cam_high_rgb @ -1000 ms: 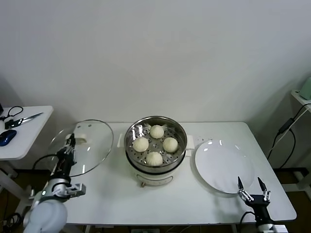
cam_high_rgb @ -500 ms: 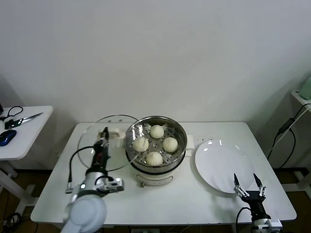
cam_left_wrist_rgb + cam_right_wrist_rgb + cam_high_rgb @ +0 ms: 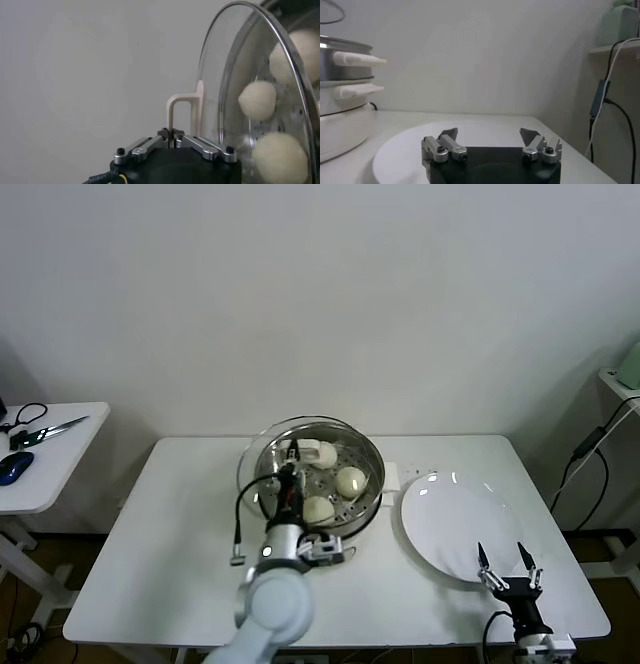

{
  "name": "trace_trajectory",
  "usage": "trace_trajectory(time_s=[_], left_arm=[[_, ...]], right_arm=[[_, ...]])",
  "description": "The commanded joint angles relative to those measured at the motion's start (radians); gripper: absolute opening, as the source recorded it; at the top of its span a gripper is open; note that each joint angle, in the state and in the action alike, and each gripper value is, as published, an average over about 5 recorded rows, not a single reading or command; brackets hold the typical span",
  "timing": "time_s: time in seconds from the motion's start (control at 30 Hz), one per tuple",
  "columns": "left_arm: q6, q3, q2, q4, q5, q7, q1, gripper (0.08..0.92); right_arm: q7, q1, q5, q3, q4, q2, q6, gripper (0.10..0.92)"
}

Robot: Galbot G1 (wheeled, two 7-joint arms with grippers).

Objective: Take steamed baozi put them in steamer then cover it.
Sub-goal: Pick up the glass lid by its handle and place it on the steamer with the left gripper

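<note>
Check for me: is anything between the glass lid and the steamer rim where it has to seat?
Nothing visible. The left end effector holds the glass lid by its handle, partly over the steamer; only the baozi sit inside.

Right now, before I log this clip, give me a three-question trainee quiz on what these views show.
1. True or false: the glass lid is already flat and centred on the steamer.
2. Which tool holds the lid's white handle? A) left tool B) right tool
3. Fill in: the white plate holds ___ baozi.

Key:
1. False: it hangs over the steamer, offset toward the robot's left.
2. A: the left tool is shut on the handle; the right tool waits open at the plate's near edge.
3. No: the baozi are in the steamer.
</note>
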Motion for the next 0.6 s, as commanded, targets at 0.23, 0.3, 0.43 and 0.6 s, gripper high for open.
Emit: trace_trajectory(time_s=[0.23, 0.3, 0.43, 0.6], left_arm=[[0.032, 0.074, -0.157, 0.206, 0.102, 0.014, -0.100, 0.133], [0.031, 0.070, -0.160, 0.213, 0.106, 0.011, -0.096, 0.133], [0.026, 0.060, -0.154, 0.219, 0.117, 0.006, -0.085, 0.133], [0.023, 0.041, -0.128, 0.218, 0.125, 0.008, -0.076, 0.133]], right_arm=[[0.001, -0.007, -0.001, 0.002, -0.009, 0.002, 0.017, 0.823], [0.002, -0.007, -0.001, 0.003, -0.011, 0.001, 0.019, 0.823], [0.004, -0.006, 0.000, 0.005, -0.012, 0.001, 0.023, 0.823], [0.005, -0.006, 0.002, 0.004, -0.011, 0.002, 0.025, 0.823]])
